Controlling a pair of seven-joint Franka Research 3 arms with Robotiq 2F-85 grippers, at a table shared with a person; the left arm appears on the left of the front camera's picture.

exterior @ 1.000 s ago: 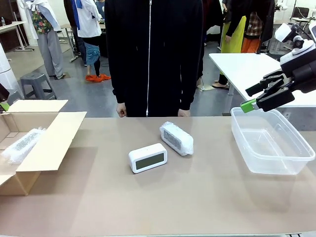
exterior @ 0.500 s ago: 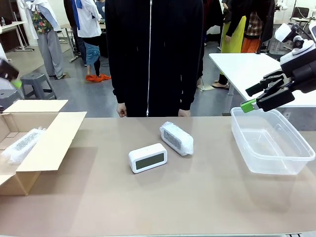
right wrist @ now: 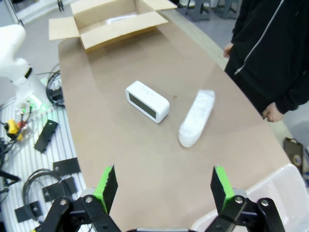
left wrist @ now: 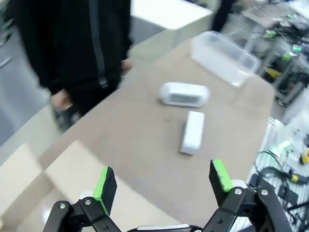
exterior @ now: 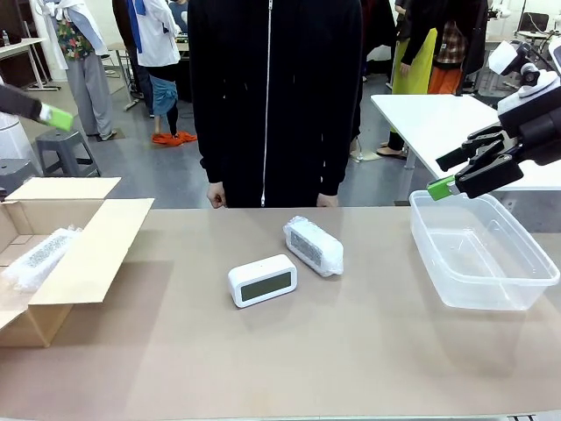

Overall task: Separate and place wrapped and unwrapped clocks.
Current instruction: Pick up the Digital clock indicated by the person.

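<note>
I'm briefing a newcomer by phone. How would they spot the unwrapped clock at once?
On the brown table, between the cardboard box and the clear tub, lie two clocks. Yours is the bare clock: smooth white, dark screen, unlike its bubble-wrapped neighbour.

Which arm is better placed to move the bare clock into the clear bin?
Right, probably. The right gripper hangs open by the bin, so carrying the bare clock from the middle would be short. The left gripper, also open, is up by the box, far from the bin.
</note>
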